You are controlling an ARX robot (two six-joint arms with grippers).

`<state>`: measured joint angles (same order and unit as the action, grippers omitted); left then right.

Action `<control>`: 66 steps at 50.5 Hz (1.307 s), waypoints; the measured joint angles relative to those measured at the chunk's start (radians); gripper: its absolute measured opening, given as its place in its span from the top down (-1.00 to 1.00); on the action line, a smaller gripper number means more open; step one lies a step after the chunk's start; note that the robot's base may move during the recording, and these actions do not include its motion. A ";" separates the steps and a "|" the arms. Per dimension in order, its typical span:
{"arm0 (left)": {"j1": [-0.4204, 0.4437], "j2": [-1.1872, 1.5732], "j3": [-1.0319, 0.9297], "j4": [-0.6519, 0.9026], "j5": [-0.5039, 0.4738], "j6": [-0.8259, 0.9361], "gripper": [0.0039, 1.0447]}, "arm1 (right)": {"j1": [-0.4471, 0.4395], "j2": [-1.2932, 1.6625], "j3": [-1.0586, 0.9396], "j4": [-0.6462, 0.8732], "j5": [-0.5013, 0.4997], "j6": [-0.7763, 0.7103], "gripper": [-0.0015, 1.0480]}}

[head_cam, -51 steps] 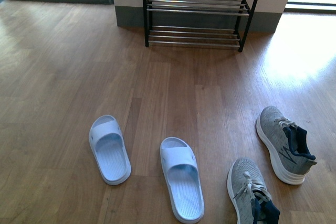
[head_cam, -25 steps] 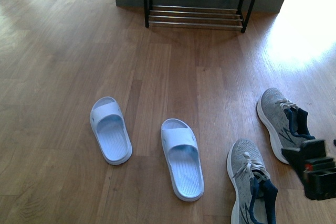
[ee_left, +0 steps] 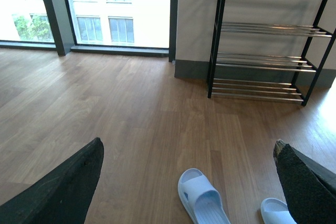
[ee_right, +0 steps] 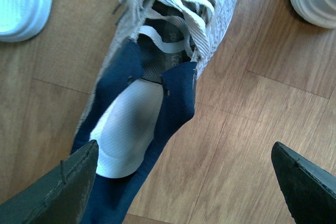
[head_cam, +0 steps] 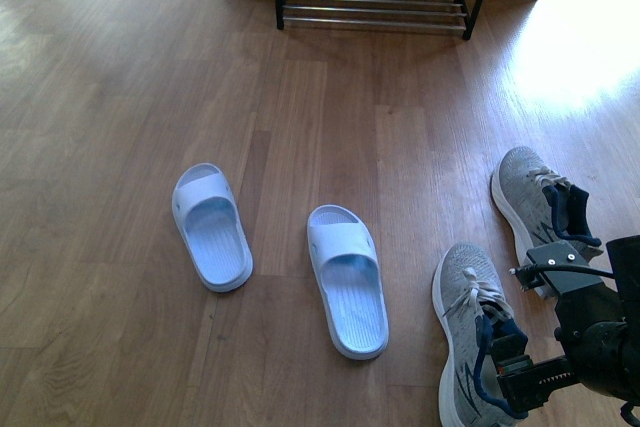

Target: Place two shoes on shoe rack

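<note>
Pincers: left pincer (ee_left: 188, 145) spread open, holding nothing | pale slides (head_cam: 212, 228) untouched on floor (head_cam: 120, 97) | grey sneaker (head_cam: 472, 332) lies well apart from shoe rack (head_cam: 375, 7) | right pincer (head_cam: 530, 317) has just come down over its heel, jaws wide, nothing gripped; I judge grasp next.

The right arm (head_cam: 600, 337) fills the lower right corner of the front view as a bulky matte black housing with rounded edges. On top sits a flat grey plate (head_cam: 556, 254), and a thin black cable (head_cam: 585, 269) runs just below it. Lower down, a black block carries a finely ribbed rail (head_cam: 540, 379). In the left wrist view, the left gripper (ee_left: 189, 182) shows as two wedge-shaped black fingers (ee_left: 65, 187) with a grainy surface, one in each lower corner. The right gripper (ee_right: 184, 182) has similar fingers (ee_right: 68, 190), dark grey-green, one scored with thin lines.
</note>
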<state>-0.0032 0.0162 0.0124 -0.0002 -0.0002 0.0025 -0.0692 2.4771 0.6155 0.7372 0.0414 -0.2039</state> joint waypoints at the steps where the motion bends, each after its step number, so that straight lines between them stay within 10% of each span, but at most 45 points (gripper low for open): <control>1: 0.000 0.000 0.000 0.000 0.000 0.000 -0.83 | -0.003 0.007 0.006 -0.002 0.000 -0.001 -0.82; 33: 0.000 0.000 0.000 0.000 0.000 0.000 -0.83 | -0.079 0.240 0.242 -0.071 -0.125 -0.017 -0.82; 59: 0.000 0.000 0.000 0.000 0.000 0.000 -0.83 | -0.072 0.228 0.190 -0.076 -0.229 0.000 0.96; 66: 0.000 0.000 0.000 0.000 0.000 0.000 -0.83 | -0.067 0.209 0.145 -0.048 -0.265 0.007 0.98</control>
<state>-0.0032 0.0162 0.0124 -0.0002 -0.0002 0.0025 -0.1364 2.6862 0.7601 0.6888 -0.2234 -0.1970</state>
